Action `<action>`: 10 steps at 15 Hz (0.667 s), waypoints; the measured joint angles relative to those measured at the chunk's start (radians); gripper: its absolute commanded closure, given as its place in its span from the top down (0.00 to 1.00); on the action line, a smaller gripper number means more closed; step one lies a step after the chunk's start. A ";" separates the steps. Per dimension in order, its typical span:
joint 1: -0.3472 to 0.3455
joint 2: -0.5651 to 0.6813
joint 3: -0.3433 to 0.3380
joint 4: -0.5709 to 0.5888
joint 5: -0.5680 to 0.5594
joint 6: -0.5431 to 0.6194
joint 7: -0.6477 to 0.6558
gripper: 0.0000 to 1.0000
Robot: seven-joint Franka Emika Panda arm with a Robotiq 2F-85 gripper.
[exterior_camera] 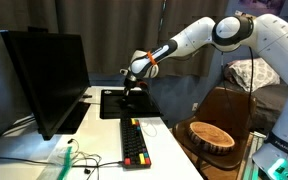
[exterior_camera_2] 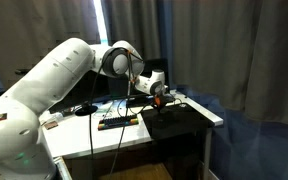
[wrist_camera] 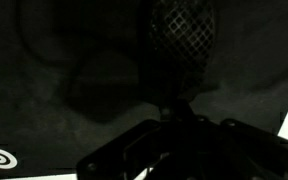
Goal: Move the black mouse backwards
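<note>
Wrist view is coming through very dark: the black Robotiq gripper (wrist_camera: 174, 145) is filling the 6 o'clock edge, and I cannot tell whether its fingers are spread or pressed together. Just toward 12 o'clock from it, the small black rounded mouse (wrist_camera: 184, 30), mesh-textured on top, is sitting on the flat black square mouse pad (wrist_camera: 44, 110). In an exterior view the white robot arm (exterior_camera: 199, 35) is reaching down over that pad, with the long black keyboard with red and yellow keys (exterior_camera: 135, 140) lying at the pad's 6 o'clock on the white desk (exterior_camera: 162, 130).
</note>
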 measured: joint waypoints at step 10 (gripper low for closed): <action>0.001 -0.008 -0.002 0.000 -0.012 -0.022 0.000 0.00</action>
